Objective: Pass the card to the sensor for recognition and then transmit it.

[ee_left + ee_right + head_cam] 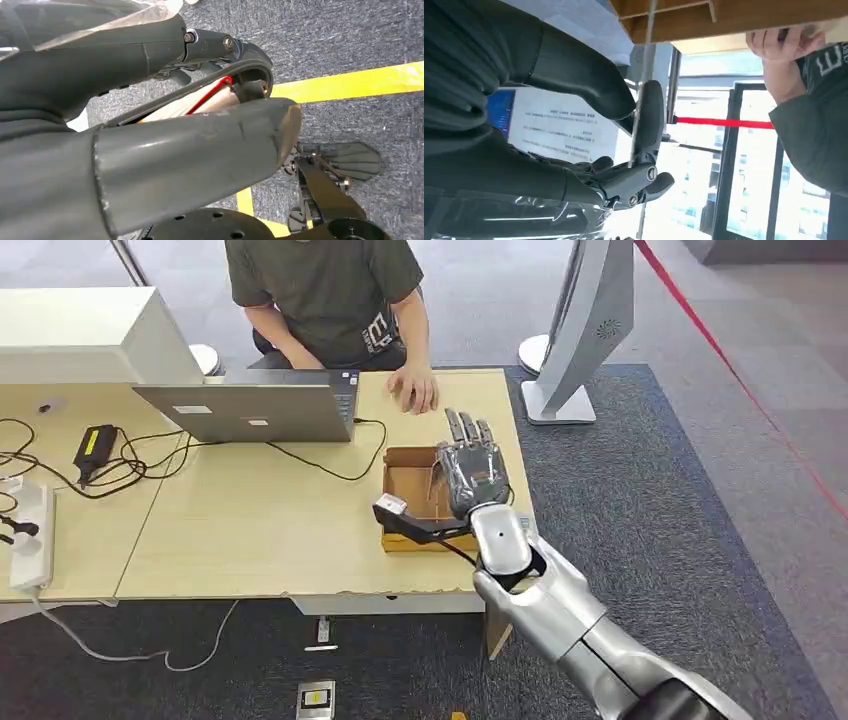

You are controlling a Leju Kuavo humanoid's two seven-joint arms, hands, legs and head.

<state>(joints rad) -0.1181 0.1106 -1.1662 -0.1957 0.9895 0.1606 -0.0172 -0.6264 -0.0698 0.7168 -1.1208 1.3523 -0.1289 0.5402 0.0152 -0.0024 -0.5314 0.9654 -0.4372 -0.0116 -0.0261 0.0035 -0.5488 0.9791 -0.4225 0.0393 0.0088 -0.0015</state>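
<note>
My right hand (470, 468) reaches over the table's right end, above a shallow cardboard box (412, 492). It pinches a thin white card (390, 504) between the thumb and a finger. The card stands out at the hand's left side over the middle of the box, and the other fingers stretch forward. In the right wrist view the card (638, 117) shows edge-on between the thumb and a dark finger (650, 115). My left hand (190, 125) hangs over the carpet and holds nothing, with its thumb and fingers apart. I cannot make out a sensor.
A person sits at the far side of the wooden table (260, 530) with one hand (414, 390) resting near the box. An open laptop (250, 405), cables, a charger (95, 445) and a power strip (30, 530) lie to the left. A white stand (585, 330) rises at the right.
</note>
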